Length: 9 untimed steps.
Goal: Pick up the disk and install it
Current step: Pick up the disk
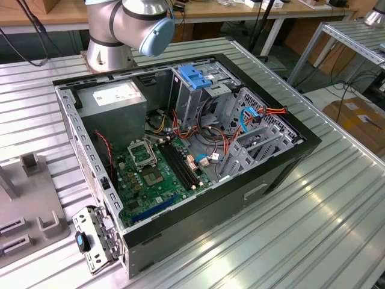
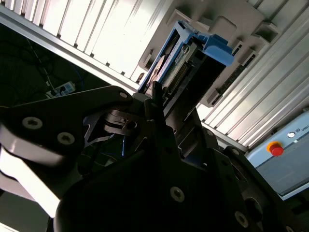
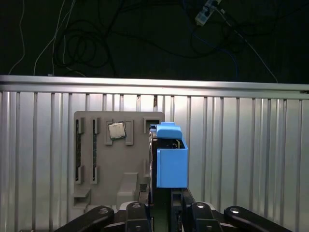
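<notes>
Gripper (image 3: 166,199) clamps the disk (image 3: 172,162) edge-on, we see, long axis pointing straight outward; arm (image 1: 129,24) at the case's (image 1: 264,180) eleven o'clock in the exterior view.

Bright overhead light; white glare on ribbed table (image 2: 96,29); disk (image 2: 176,60) part-shadowed.
</notes>
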Each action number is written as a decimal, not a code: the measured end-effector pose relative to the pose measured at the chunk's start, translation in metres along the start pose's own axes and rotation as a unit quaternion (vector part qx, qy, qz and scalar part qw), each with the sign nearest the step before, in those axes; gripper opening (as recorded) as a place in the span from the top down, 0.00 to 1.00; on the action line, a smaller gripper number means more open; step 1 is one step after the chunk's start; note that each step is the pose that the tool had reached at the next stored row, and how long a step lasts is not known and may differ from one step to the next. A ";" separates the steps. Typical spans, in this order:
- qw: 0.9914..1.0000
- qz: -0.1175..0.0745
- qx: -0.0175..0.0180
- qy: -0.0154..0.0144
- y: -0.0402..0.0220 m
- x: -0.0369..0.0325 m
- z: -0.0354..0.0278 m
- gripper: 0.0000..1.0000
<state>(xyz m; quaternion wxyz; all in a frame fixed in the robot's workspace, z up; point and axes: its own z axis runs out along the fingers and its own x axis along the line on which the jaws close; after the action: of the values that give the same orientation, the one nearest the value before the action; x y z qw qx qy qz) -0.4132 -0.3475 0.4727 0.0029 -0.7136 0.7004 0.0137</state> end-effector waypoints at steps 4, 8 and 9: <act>1.000 0.000 0.000 0.000 0.0001 0.0000 -0.0018 0.65; 1.000 0.000 0.000 0.000 0.0001 -0.0001 -0.0046 0.65; 1.000 0.000 0.000 0.000 0.0001 -0.0001 -0.0048 0.65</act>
<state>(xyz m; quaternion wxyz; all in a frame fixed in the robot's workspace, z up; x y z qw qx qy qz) -0.4132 -0.3475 0.4774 0.0029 -0.7136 0.7004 0.0137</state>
